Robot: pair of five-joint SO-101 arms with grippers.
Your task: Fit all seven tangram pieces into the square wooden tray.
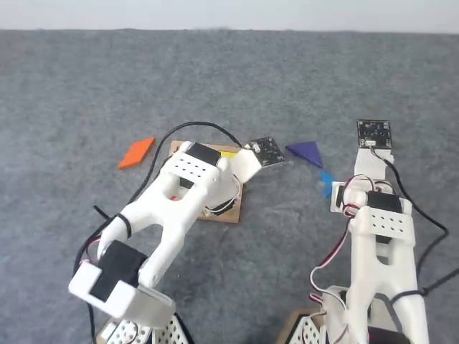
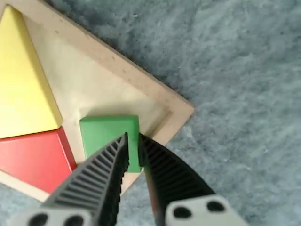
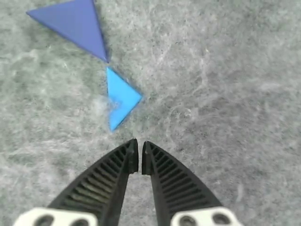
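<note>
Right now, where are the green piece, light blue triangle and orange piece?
green piece (image 2: 106,133), left wrist view, its top face.
light blue triangle (image 3: 120,99), right wrist view, its centre.
orange piece (image 1: 136,153), high view, its middle.

I'm counting six tangram pieces. Three are lying in the one wooden tray (image 2: 117,66): a yellow triangle (image 2: 23,80), a red piece (image 2: 33,160) and a green square (image 2: 106,132). Three are lying loose on the tabletop (image 1: 287,86): an orange parallelogram (image 1: 136,153), a dark blue triangle (image 1: 306,152) and a light blue triangle (image 3: 120,99). Two arms are standing over them, the left arm (image 1: 172,208) and the right arm (image 1: 380,244).
</note>
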